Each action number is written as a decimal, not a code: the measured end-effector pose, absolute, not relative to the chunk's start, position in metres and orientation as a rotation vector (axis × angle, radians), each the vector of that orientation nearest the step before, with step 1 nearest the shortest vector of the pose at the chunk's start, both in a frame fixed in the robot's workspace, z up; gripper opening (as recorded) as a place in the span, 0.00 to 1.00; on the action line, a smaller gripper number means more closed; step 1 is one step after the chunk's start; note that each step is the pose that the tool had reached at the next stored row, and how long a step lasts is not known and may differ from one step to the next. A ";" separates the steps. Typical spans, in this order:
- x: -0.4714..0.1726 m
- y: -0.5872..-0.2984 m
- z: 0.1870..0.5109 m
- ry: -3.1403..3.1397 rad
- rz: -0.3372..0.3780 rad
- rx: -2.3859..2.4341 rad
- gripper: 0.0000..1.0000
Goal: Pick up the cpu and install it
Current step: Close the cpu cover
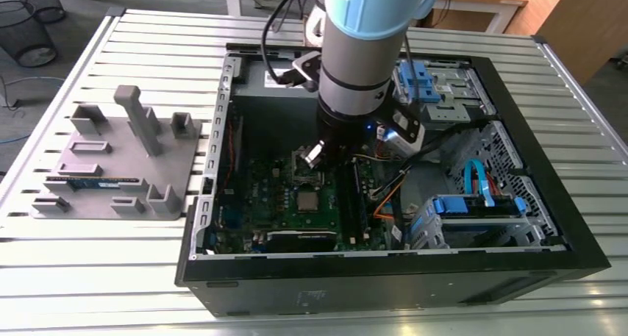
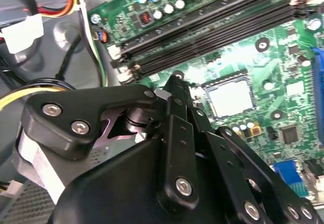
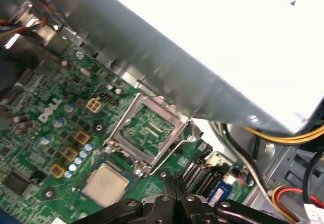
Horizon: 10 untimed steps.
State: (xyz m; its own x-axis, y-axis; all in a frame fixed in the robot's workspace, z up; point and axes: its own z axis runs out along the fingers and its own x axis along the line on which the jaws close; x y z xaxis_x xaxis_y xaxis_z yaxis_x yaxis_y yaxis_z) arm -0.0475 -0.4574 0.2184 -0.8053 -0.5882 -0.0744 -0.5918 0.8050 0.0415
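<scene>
Hovers inside the computer case [image 1: 373, 288], near the middle of the exterior view, with the gripper [image 3: 174, 183] clenched on nothing. Finds the cpu [image 1: 307, 200] lying flat in its socket on the motherboard [image 1: 265, 196], just below the gripper in that view and plain in both wrist views. Shows the hinged socket frame [image 3: 144, 133] standing open right beside the cpu. Risks, by my judgement, bumping this frame or the memory slots [image 2: 202, 36] through a small sideways drift, or scratching the cpu's top through a too deep descent. Offers little open room: a grey metal wall [image 3: 167, 67] and yellow cables [image 3: 283, 135] close by, free way mostly upward.
</scene>
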 end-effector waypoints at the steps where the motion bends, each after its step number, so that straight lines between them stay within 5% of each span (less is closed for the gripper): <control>1: -0.047 -0.456 0.218 2.929 0.097 -0.958 0.11; 10: -0.045 -0.446 0.217 2.929 0.097 -0.959 0.11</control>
